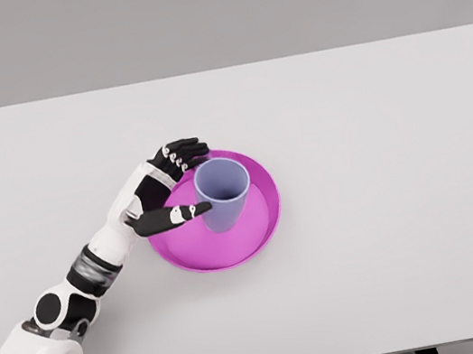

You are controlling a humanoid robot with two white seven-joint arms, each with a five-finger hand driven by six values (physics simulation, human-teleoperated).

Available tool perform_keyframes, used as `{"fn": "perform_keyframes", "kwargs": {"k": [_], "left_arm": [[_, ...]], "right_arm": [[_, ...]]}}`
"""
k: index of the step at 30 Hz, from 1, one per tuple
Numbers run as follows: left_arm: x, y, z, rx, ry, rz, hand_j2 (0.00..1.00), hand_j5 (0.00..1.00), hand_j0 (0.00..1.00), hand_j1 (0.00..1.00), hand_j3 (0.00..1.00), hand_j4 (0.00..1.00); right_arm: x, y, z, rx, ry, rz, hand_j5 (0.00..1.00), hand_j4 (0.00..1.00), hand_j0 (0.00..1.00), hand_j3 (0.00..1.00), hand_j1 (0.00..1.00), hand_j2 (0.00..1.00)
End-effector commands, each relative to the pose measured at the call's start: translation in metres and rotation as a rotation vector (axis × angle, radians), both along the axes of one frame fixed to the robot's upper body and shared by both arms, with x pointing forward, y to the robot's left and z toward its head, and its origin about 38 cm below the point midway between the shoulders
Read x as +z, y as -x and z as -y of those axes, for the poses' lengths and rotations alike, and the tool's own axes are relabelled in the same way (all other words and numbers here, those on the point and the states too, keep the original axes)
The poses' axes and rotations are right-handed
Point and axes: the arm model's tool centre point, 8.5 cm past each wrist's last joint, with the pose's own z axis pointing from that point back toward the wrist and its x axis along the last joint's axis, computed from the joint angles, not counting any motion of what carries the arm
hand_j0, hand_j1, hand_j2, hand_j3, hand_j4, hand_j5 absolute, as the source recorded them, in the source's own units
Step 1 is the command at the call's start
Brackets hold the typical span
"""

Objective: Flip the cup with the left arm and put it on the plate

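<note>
A lavender cup [224,194] stands upright, mouth up, on the magenta plate [259,228] near the table's middle. My left hand [195,181] sits at the cup's left side, over the plate's left rim. Its thumb [190,212] points right and its tip meets the cup's lower left wall. The other fingers [185,154] are bent just up and left of the cup's rim, with a small gap to it. The hand reads as open around the cup's left side, not wrapped about it. The right arm is out of view.
The white table [398,158] spreads wide around the plate, with its front edge near the picture's bottom. My left forearm [96,266] lies across the table from the lower left.
</note>
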Motion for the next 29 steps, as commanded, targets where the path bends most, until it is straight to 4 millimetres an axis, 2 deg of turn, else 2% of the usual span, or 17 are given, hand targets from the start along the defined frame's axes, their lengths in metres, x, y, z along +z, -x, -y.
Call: {"fn": "perform_keyframes", "kwargs": {"k": [1, 4, 7, 14, 15, 18, 19, 20, 22, 25, 29], "left_arm": [[0.000, 0.000, -0.001, 0.002, -0.004, 0.000, 0.93, 0.93, 0.93, 0.93, 0.93, 0.93], [-0.002, -0.002, -0.001, 0.021, -0.043, 0.013, 1.00, 1.00, 1.00, 1.00, 1.00, 1.00], [-0.005, -0.007, -0.007, 0.106, -0.038, -0.011, 1.00, 1.00, 1.00, 1.00, 1.00, 1.00], [0.000, -0.004, -0.009, 0.106, -0.045, 0.004, 1.00, 1.00, 1.00, 1.00, 1.00, 1.00], [0.005, -0.003, -0.010, 0.097, -0.047, 0.019, 1.00, 1.00, 1.00, 1.00, 1.00, 1.00], [0.058, 0.010, -0.036, 0.023, -0.088, 0.129, 1.00, 1.00, 1.00, 1.00, 1.00, 1.00], [0.072, 0.014, -0.051, 0.001, -0.077, 0.116, 1.00, 1.00, 1.00, 1.00, 1.00, 1.00], [0.079, 0.018, -0.058, -0.040, -0.096, 0.125, 1.00, 1.00, 1.00, 1.00, 1.00, 1.00], [0.089, 0.033, -0.063, -0.254, -0.187, 0.186, 1.00, 1.00, 1.00, 1.00, 1.00, 1.00], [0.114, 0.029, -0.117, -0.210, -0.273, 0.132, 1.00, 1.00, 1.00, 1.00, 1.00, 1.00], [0.137, 0.021, -0.131, -0.193, -0.334, 0.171, 1.00, 1.00, 1.00, 1.00, 1.00, 1.00]], "right_arm": [[0.000, 0.000, 0.000, 0.000, 0.000, 0.000, 1.00, 1.00, 1.00, 1.00, 1.00, 1.00], [0.000, 0.000, 0.000, 0.000, 0.000, 0.000, 1.00, 1.00, 1.00, 1.00, 1.00, 1.00], [0.000, 0.000, 0.000, 0.000, 0.000, 0.000, 1.00, 1.00, 1.00, 1.00, 1.00, 1.00], [0.000, 0.000, 0.000, 0.000, 0.000, 0.000, 1.00, 1.00, 1.00, 1.00, 1.00, 1.00], [0.000, 0.000, 0.000, 0.000, 0.000, 0.000, 1.00, 1.00, 1.00, 1.00, 1.00, 1.00], [0.000, 0.000, 0.000, 0.000, 0.000, 0.000, 1.00, 1.00, 1.00, 1.00, 1.00, 1.00], [0.000, 0.000, 0.000, 0.000, 0.000, 0.000, 1.00, 1.00, 1.00, 1.00, 1.00, 1.00], [0.000, 0.000, 0.000, 0.000, 0.000, 0.000, 1.00, 1.00, 1.00, 1.00, 1.00, 1.00], [0.000, 0.000, 0.000, 0.000, 0.000, 0.000, 1.00, 1.00, 1.00, 1.00, 1.00, 1.00], [0.000, 0.000, 0.000, 0.000, 0.000, 0.000, 1.00, 1.00, 1.00, 1.00, 1.00, 1.00], [0.000, 0.000, 0.000, 0.000, 0.000, 0.000, 1.00, 1.00, 1.00, 1.00, 1.00, 1.00]]}}
